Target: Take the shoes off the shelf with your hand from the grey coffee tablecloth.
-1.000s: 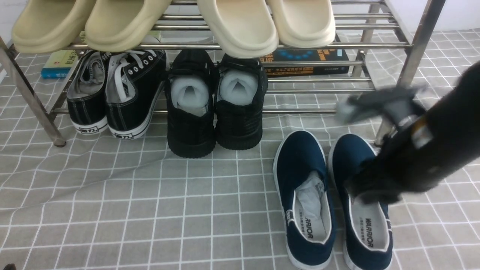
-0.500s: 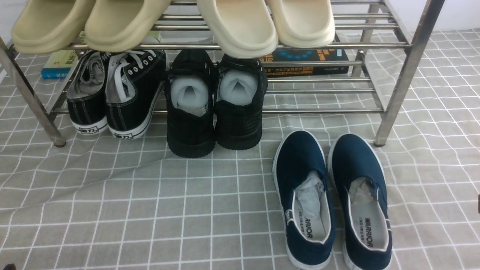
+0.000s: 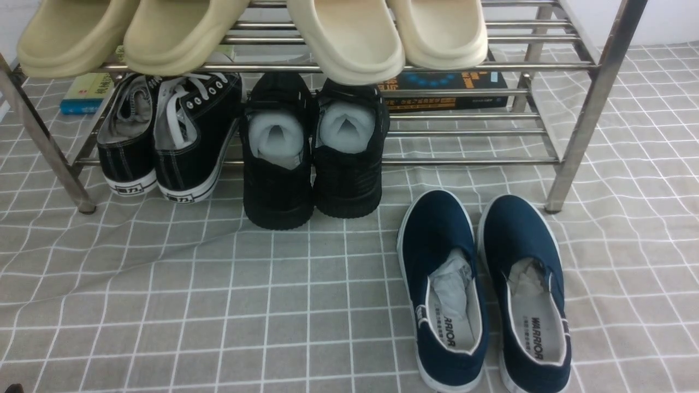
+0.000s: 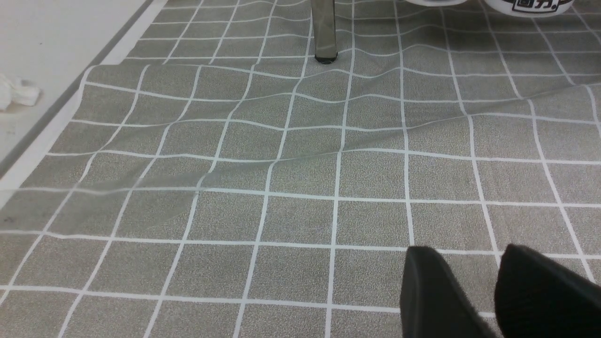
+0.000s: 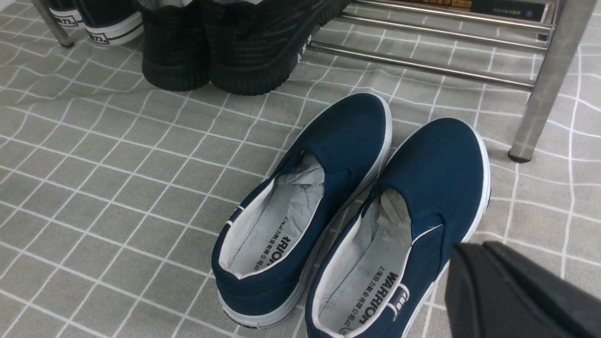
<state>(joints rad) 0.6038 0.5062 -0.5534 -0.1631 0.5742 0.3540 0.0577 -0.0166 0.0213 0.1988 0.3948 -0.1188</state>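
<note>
The shoes, a navy slip-on pair with white soles, lie side by side on the grey coffee tablecloth just in front of the shelf's right leg: one shoe on the left, the other on the right. In the right wrist view both shoes show, and my right gripper hangs shut and empty beside the right shoe's heel. My left gripper is open over bare cloth, holding nothing. Neither arm shows in the front view.
On the lower tier stand black lace-up sneakers and all-black shoes. Beige slippers sit on the top tier. Books lie behind. The left wrist view shows a shelf leg and the cloth's edge at white floor.
My right arm, which hung over the right navy shoe a second ago, has pulled away to the right and left the front view. Both shoes stay where they were.
</note>
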